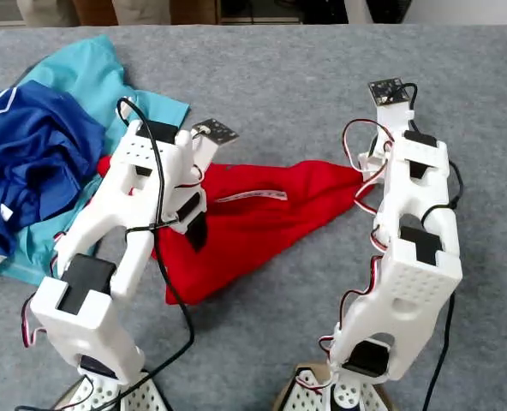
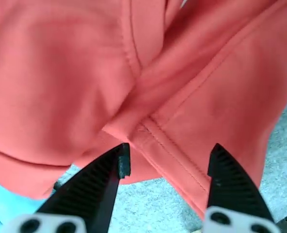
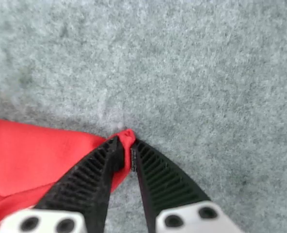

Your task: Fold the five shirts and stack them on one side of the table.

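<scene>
A red shirt [image 1: 253, 214] lies crumpled across the middle of the grey table, between the two arms. My right gripper [image 3: 126, 148] is shut on the shirt's right tip [image 3: 126, 135], pinching a small fold of red cloth just above the table. My left gripper [image 2: 170, 162] hangs open over the shirt's left part, its black fingers [image 2: 112, 167] on either side of a stitched seam [image 2: 158, 133]. In the high view the left arm [image 1: 151, 197] covers that end of the shirt. A dark blue shirt [image 1: 31, 163] lies heaped on a teal shirt [image 1: 91, 77] at the far left.
Grey felt [image 1: 279, 77] covers the whole table. The blue and teal heap fills the left side up to the left arm. Bare felt lies behind the red shirt and to the right of the right arm [image 1: 412, 214].
</scene>
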You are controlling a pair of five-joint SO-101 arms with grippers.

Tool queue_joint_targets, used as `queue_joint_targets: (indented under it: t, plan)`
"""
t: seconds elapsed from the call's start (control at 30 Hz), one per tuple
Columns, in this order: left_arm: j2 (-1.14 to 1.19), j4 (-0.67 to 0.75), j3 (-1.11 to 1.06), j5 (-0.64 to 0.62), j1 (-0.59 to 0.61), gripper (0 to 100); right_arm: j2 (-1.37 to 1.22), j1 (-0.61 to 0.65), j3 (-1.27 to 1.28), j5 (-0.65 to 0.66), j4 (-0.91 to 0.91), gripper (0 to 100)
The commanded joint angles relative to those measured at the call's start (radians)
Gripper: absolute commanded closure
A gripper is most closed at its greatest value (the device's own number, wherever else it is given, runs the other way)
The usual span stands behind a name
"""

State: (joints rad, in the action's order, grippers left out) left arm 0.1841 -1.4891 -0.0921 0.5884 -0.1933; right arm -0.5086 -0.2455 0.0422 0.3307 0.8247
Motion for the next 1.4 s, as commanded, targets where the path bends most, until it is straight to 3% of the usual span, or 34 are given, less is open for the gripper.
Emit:
queue_joint_targets:
  t: [0.0,0.47,0.8,1.2,1.37]
  plan:
    - [-0.005,0.051,0.009,-0.031,0.009,74,0.047,-0.007,-0.019,-0.008,-0.017,99.8]
    - [0.114,0.072,0.012,-0.061,0.015,74,0.047,-0.007,-0.019,-0.008,-0.017,99.8]
    - [0.171,-0.02,0.166,-0.129,0.026,74,0.047,-0.008,-0.019,-0.008,-0.017,99.8]
    - [0.173,-0.041,0.157,-0.129,0.012,74,0.047,-0.008,-0.019,-0.008,-0.017,99.8]
    - [0.173,-0.035,0.163,-0.127,0.012,86,0.047,-0.008,-0.019,-0.008,-0.017,99.8]
